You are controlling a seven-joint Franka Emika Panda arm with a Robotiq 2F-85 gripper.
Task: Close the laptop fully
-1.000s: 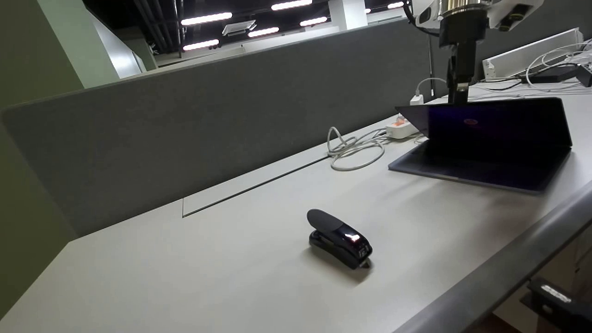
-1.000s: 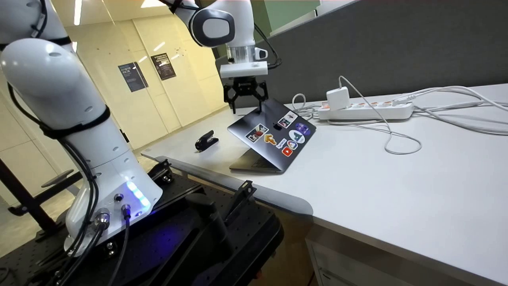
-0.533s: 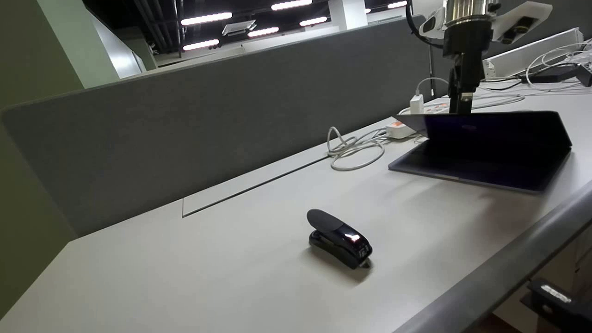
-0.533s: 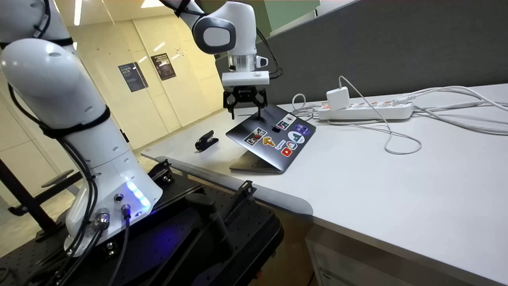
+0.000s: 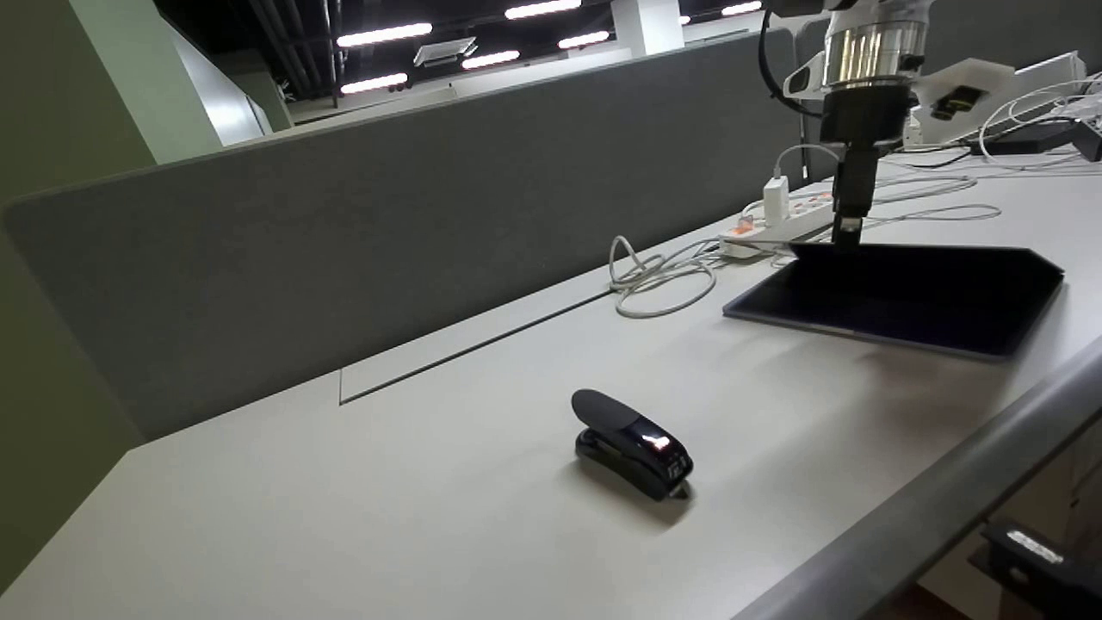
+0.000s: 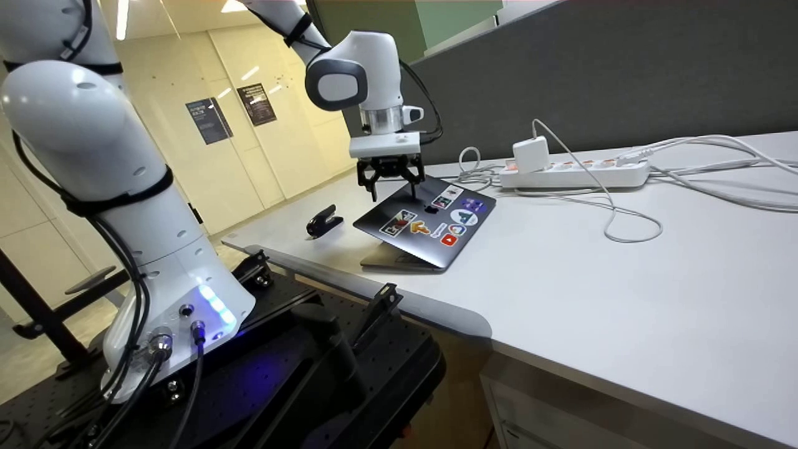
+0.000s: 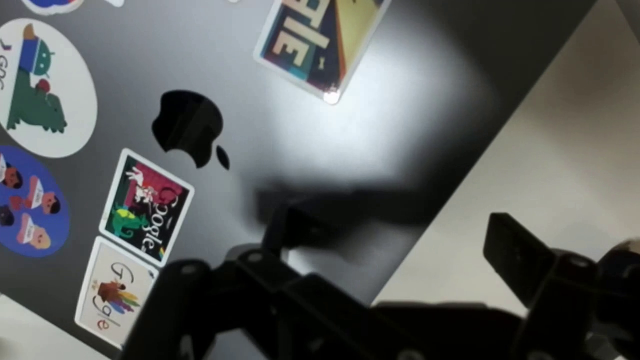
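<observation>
The laptop is partly open on the table, its dark screen underside (image 5: pixel 930 267) tilted low over the base in an exterior view. Its grey lid back with stickers (image 6: pixel 430 218) slants up toward the gripper in an exterior view and fills much of the wrist view (image 7: pixel 250 135). My gripper (image 6: pixel 394 196) is open and empty, pointing down at the lid's raised edge; it also shows in an exterior view (image 5: pixel 847 239) and the wrist view (image 7: pixel 395 230). One finger is over the lid near that edge and appears to touch it. The other finger hangs past the edge, above the table.
A black stapler (image 5: pixel 633 448) lies on the table, also in an exterior view (image 6: pixel 324 222). A white power strip (image 6: pixel 573 175) with a charger (image 6: pixel 531 154) and loose cables lies behind the laptop. A grey partition (image 5: pixel 430 232) runs along the table's back.
My gripper has moved down, and the laptop lid has tilted down with it, closer to the base. The base and the stapler have not moved. The gripper stays open.
</observation>
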